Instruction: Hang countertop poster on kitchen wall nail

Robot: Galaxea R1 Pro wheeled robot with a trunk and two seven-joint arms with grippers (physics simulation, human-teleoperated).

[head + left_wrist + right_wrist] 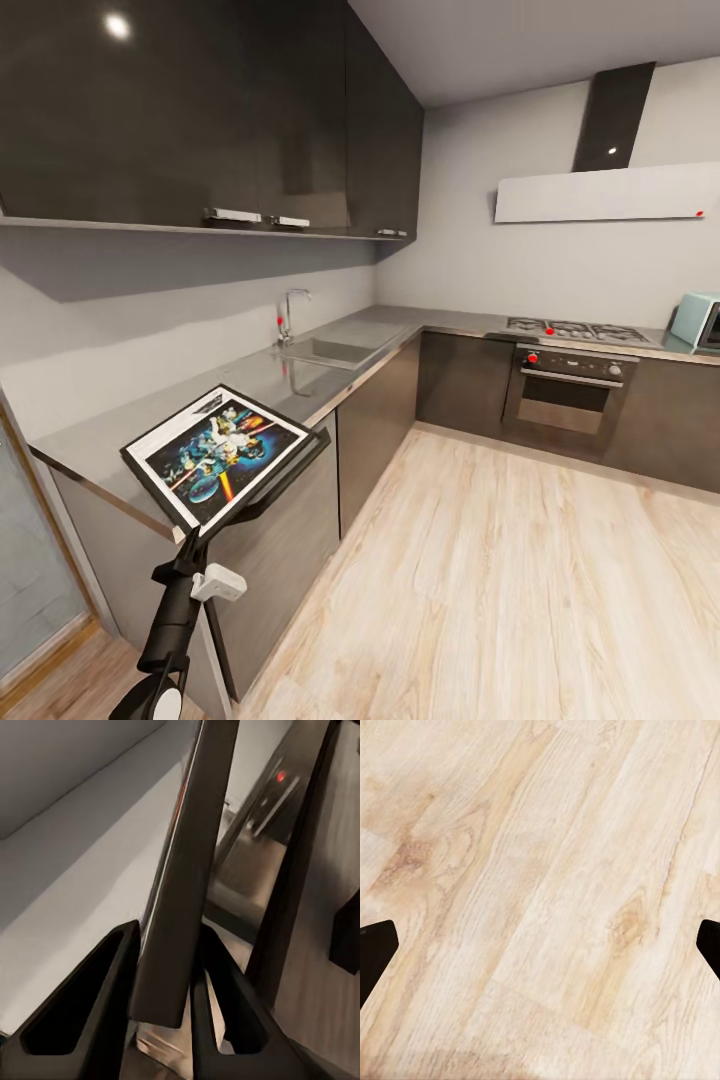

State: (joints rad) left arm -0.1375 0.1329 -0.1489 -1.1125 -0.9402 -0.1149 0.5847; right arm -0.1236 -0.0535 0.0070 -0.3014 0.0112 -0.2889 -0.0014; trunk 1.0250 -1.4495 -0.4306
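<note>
The left pincer (169, 1012) pinches the poster (218, 455) by its lower edge, tilted above the tabletop (300, 385), right pincer (540, 945) spread; that thin grip could let it swing loose.

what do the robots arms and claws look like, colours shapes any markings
The left arm is glossy black, made of slim rounded segments, with a small white boxy module on its side and a white rounded patch lower down. The left claw has two black wedge-shaped fingers with hollow triangular cut-outs. Of the right claw, two black fingertips show at the edges of its wrist view. No cables or lettering are visible.
</note>
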